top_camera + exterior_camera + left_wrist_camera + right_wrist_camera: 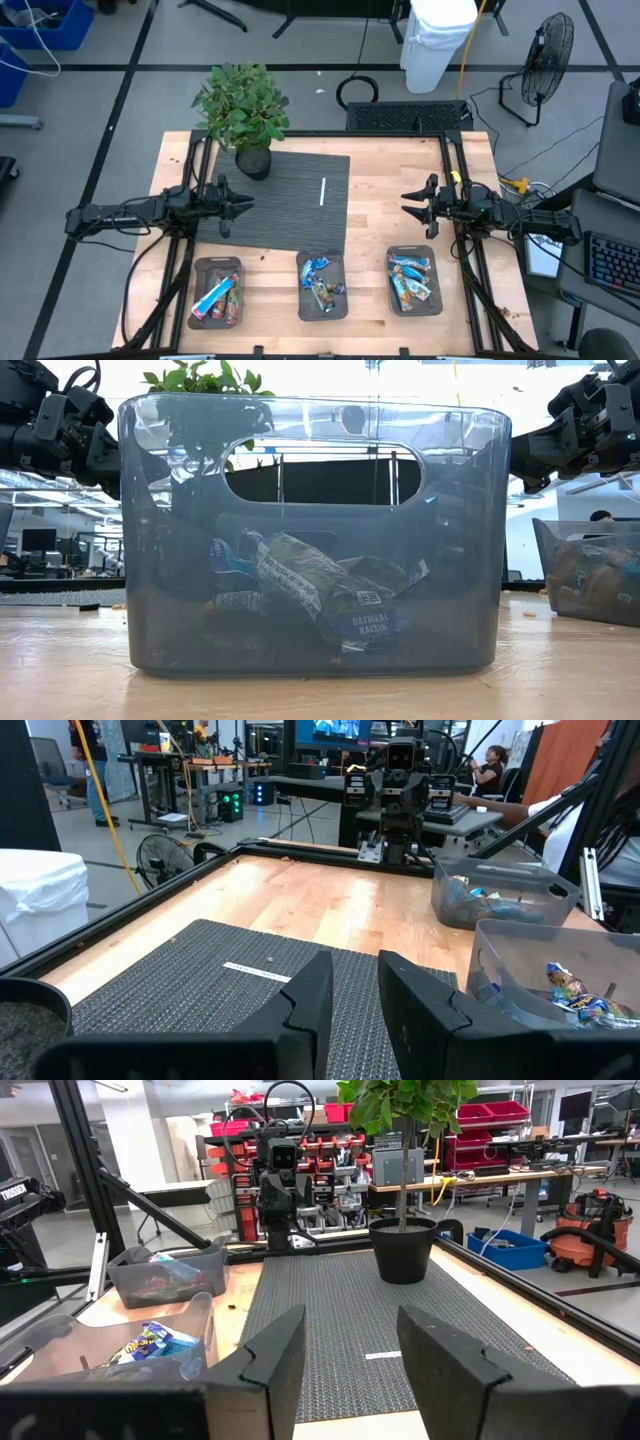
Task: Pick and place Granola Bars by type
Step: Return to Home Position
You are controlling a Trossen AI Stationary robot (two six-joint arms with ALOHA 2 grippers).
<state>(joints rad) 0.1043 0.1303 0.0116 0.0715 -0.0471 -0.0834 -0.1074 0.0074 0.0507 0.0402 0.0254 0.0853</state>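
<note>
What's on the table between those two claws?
High view: between left gripper and right gripper lie the dark mat, its white strip, and bare tabletop.

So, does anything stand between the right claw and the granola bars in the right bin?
Nothing visible does. The right claw hangs open over the bare table; the right bin holding those granola bars is open-topped.
</note>
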